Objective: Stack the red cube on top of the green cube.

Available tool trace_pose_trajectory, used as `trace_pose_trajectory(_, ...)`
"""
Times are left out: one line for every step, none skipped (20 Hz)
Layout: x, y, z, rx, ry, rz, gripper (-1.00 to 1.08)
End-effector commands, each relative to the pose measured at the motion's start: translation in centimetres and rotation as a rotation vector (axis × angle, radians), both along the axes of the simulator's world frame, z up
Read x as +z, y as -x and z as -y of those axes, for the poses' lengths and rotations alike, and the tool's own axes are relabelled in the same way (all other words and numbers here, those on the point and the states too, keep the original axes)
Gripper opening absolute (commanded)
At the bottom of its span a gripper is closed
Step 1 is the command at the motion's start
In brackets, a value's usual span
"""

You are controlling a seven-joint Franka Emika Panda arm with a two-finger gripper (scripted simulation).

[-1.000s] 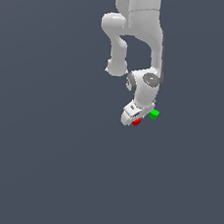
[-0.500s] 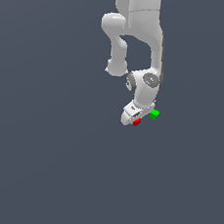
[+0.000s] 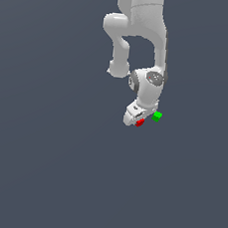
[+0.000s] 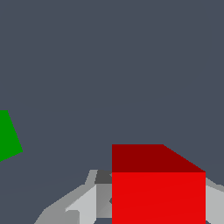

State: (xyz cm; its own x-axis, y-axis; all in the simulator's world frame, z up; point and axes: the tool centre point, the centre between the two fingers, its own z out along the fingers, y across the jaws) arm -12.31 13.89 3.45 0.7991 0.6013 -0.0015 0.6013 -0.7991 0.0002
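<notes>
no readable text, labels, or numbers

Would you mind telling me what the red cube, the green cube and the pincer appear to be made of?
The red cube and the green cube look like uniform, matte solids, perhaps plastic: flat single-colour faces, sharp edges, no grain or gloss. As simulator renders, their true material stays open. The pincer looks like smooth white-and-grey moulded plastic or painted metal, with soft shading on its rounded shell.

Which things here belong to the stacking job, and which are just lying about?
Belongs to the job:
- red cube, between the fingers of the gripper
- green cube, apart from the red one

Lying about:
- nothing else shows on the grey floor
</notes>
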Motion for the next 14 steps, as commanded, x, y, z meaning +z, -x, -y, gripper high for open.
trace_pose_trajectory(1.1,0.0,0.0,0.0,0.0,0.001,-1.0)
trace_pose_trajectory(1.6,0.0,0.0,0.0,0.0,0.001,-1.0)
trace_pose_trajectory(2.2,0.0,0.0,0.0,0.0,0.001,-1.0)
trace_pose_trajectory(2.8,0.0,0.0,0.001,0.0,0.001,-1.0)
trace_pose_trajectory(3.5,0.0,0.0,0.001,0.0,0.001,-1.0)
trace_pose_trajectory(4.2,0.0,0.0,0.001,0.0,0.001,-1.0)
trace_pose_trajectory(4.9,0.0,0.0,0.001,0.0,0.001,-1.0)
trace_pose_trajectory(5.4,0.0,0.0,0.001,0.0,0.001,-1.0)
trace_pose_trajectory(6.0,0.0,-0.1,0.001,-0.001,0.001,-1.0)
trace_pose_trajectory(6.5,0.0,-0.1,0.001,-0.001,0.001,-1.0)
trace_pose_trajectory(6.9,0.0,-0.1,0.001,-0.001,0.001,-1.0)
trace_pose_trajectory(7.3,0.0,-0.1,0.001,-0.001,0.001,-1.0)
trace_pose_trajectory(7.6,0.0,-0.1,0.001,-0.001,0.001,-1.0)
trace_pose_trajectory(7.9,0.0,-0.1,0.001,-0.001,0.001,-1.0)
